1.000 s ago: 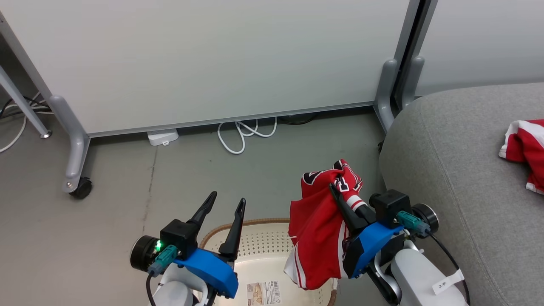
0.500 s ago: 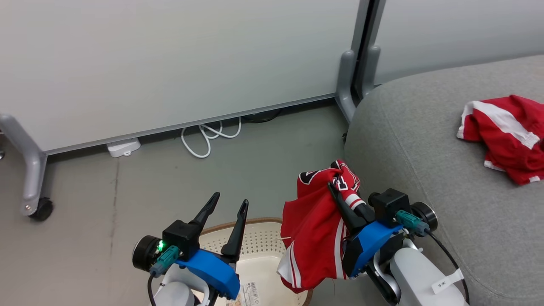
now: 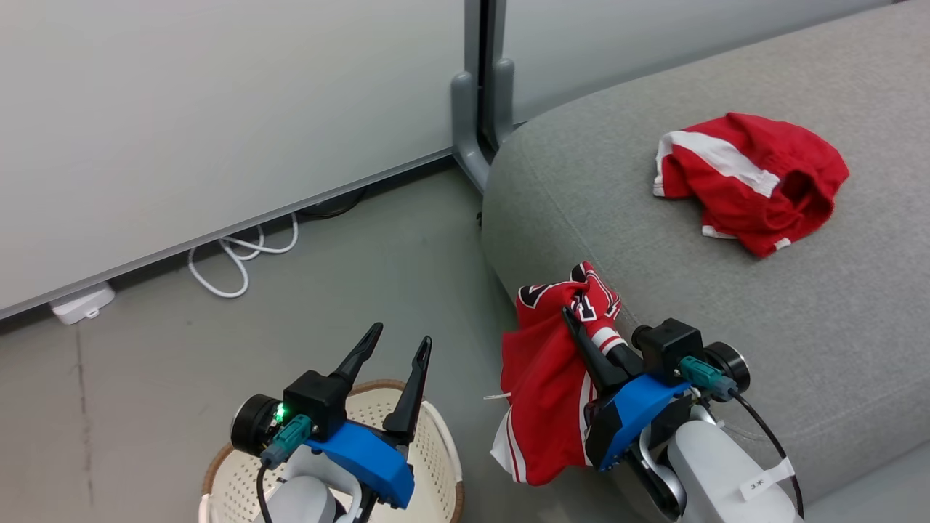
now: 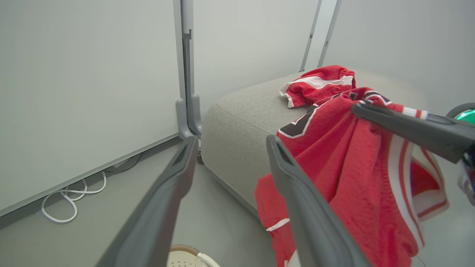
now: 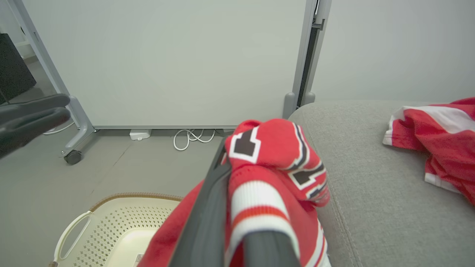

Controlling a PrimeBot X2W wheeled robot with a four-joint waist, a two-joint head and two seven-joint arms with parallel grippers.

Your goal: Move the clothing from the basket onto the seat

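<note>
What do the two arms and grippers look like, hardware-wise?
Left gripper and right gripper match: two long dark tapered fingers, blue mount, black block, teal plug with black cable, white forearm. Green light on the left; white tag on the right forearm.

The basket (image 3: 445,450) stands on the floor (image 3: 145,378), beneath the left gripper (image 3: 400,335). The seat (image 3: 726,327) lies to its right. A loose garment (image 3: 748,178) lies on the seat's far part; a second garment (image 3: 548,378) hangs from the fingers of the right gripper (image 3: 575,319), beside the seat's left edge.
</note>
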